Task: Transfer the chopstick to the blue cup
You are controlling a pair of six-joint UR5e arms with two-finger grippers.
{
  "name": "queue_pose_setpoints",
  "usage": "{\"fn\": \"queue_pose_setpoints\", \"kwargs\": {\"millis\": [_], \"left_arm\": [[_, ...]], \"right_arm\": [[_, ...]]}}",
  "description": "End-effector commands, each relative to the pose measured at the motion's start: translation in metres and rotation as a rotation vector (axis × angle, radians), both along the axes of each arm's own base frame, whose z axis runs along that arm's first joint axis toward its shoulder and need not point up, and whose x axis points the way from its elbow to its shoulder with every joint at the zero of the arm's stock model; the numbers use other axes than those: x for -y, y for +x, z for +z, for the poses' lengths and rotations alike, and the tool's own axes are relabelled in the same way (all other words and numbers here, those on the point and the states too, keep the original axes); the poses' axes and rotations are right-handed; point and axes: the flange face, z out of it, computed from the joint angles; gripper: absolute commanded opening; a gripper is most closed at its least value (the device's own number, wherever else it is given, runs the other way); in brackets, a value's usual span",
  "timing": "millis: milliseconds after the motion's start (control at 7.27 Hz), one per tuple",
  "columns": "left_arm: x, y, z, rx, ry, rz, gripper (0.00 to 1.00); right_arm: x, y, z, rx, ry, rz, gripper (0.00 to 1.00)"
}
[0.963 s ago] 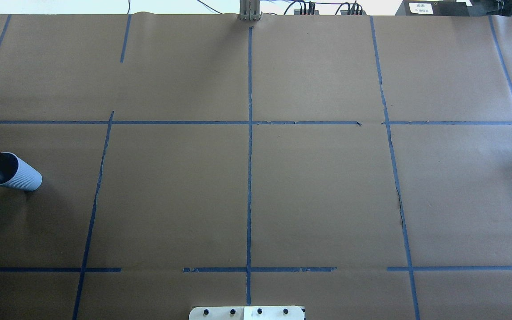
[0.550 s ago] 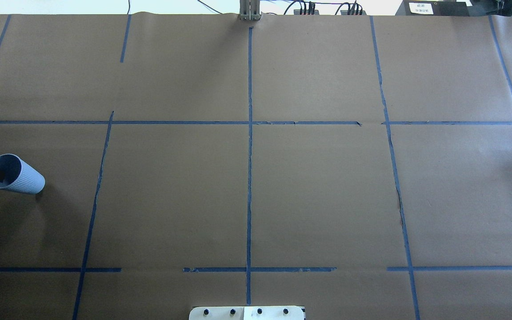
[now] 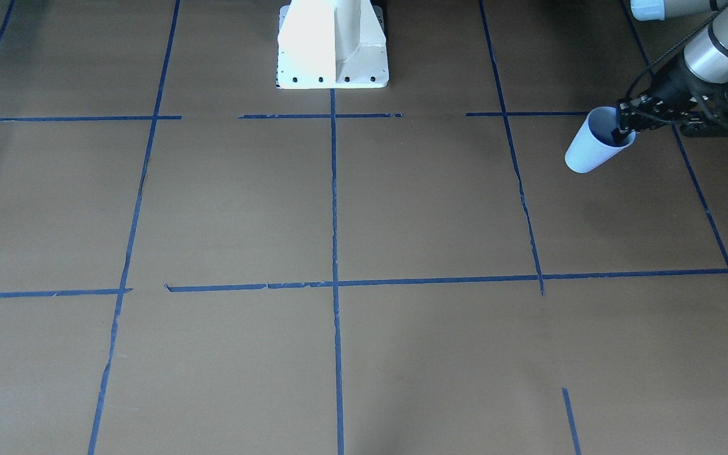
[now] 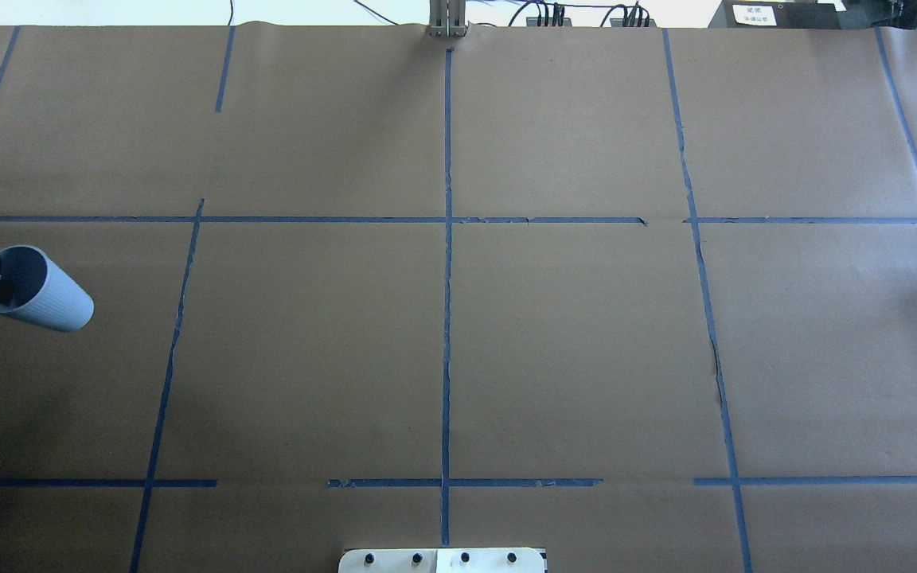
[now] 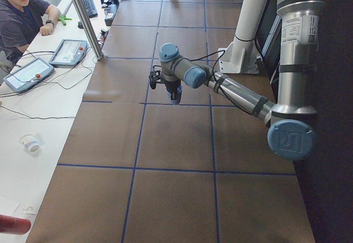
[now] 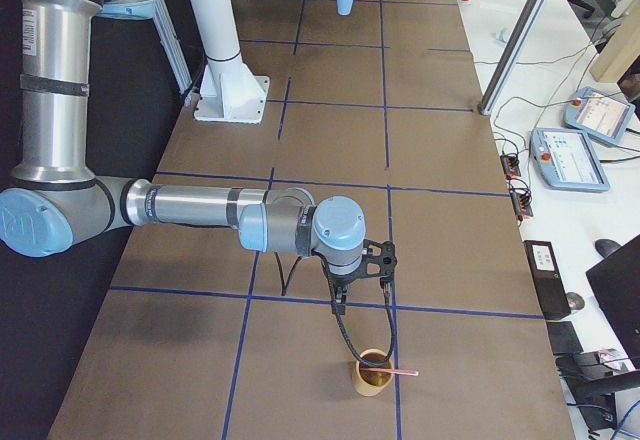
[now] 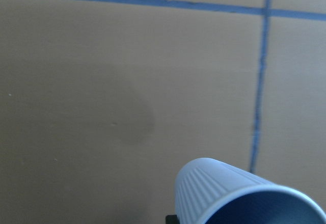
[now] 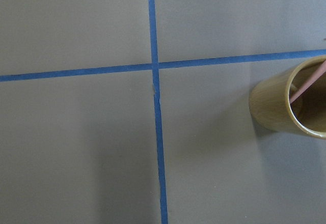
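Carrying the pale blue ribbed plastic cup (image 4: 43,293) higher than a second ago. Pinching its rim with the left jaws, one finger inside, holding it tilted above the brown-papered bench (image 4: 586,358). Keeping the right jaws open, hanging near the tan wooden cup (image 8: 267,107) containing the thin pink chopstick (image 8: 308,81). Judging that stick light, stiff, slippery; favouring a hold on the end jutting past the rim.

One blue cup, one tan cup and one white cup are counted, three cups in all. One pink chopstick (image 8: 308,82) and one operator (image 5: 22,19) are also counted.
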Motion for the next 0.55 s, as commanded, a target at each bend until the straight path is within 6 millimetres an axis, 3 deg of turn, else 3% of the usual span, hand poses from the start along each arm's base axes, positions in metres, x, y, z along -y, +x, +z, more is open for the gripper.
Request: {"fn": "queue_pose_setpoints", "kwargs": {"millis": [0, 138, 275, 412], "left_arm": [[0.001, 0.100, -0.130, -0.021, -0.109, -0.035, 0.00], [-0.015, 0.167, -0.171, 0.011, -0.086, -0.068, 0.00], [-0.017, 0.237, -0.211, 0.015, -0.127, -0.101, 0.00], [-0.005, 0.278, -0.234, 0.015, -0.126, -0.111, 0.00]], "right_arm": [[-0.001, 0.000, -0.001, 0.002, 0.001, 0.000, 1.00], [-0.001, 0.000, -0.001, 0.002, 0.001, 0.000, 1.00], [-0.001, 0.000, 0.000, 0.001, 0.001, 0.000, 1.00], [0.000, 0.000, -0.001, 0.002, 0.002, 0.000, 1.00]]}}
